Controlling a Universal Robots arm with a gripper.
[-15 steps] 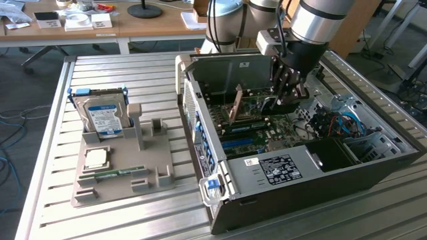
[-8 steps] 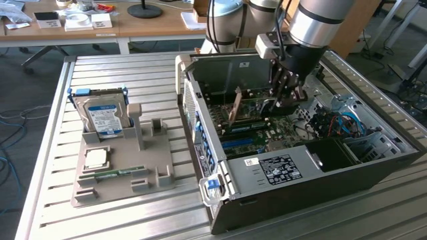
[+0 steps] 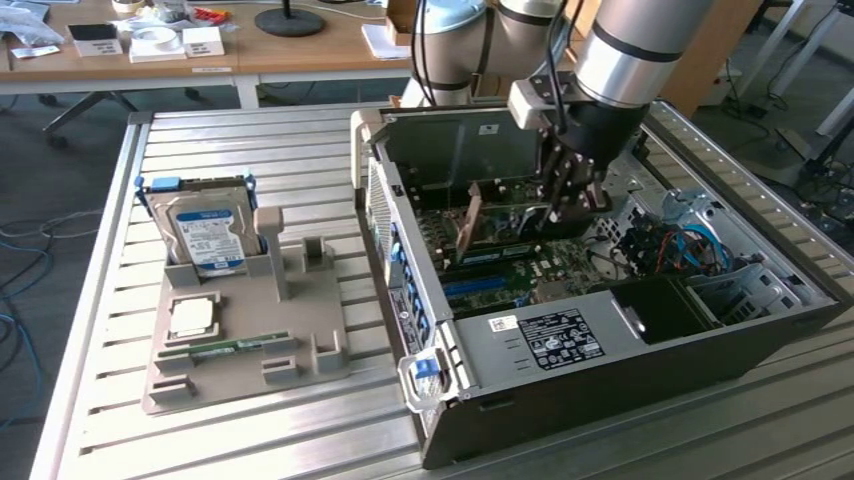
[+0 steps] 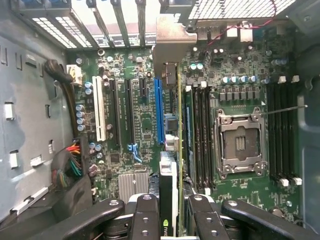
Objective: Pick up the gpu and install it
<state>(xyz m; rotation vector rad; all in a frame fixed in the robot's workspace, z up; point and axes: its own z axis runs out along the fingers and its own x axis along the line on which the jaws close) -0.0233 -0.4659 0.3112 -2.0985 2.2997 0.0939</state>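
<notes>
The claw is squeezed tight on the gpu, with one black finger on each flat side of the thin card. The card stands on its edge above the green board inside the open computer box, right next to the long blue slot, and its pale metal end is by the back wall of the box. Well off to the exterior view's left, a silver hard drive stands in a grey holder on the metal table
</notes>
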